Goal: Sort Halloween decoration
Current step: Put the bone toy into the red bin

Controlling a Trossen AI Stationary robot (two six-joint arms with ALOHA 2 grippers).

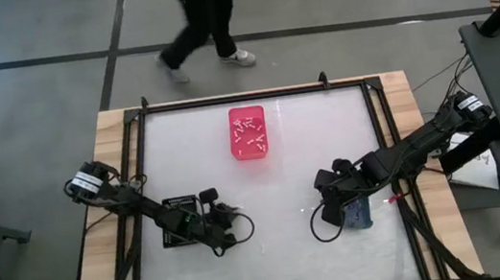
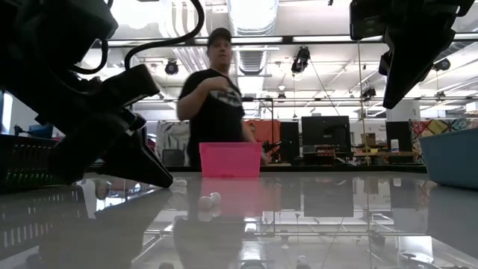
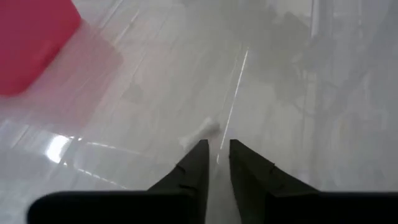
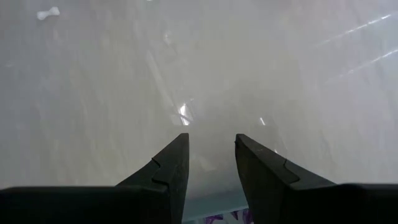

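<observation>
One white decoration piece [image 3: 200, 132] just beyond left gripper's [image 3: 216, 147] slightly parted, empty jaws.

The pink bin [image 1: 248, 132] sits at the table's [image 1: 342, 253] far middle, with small pieces [image 1: 252, 140] inside. The black bin [image 1: 176, 225] lies near left, the grey-blue bin [image 1: 360, 214] near right. A white piece [image 2: 209, 199] lies on the table between them, nearer the left.
</observation>
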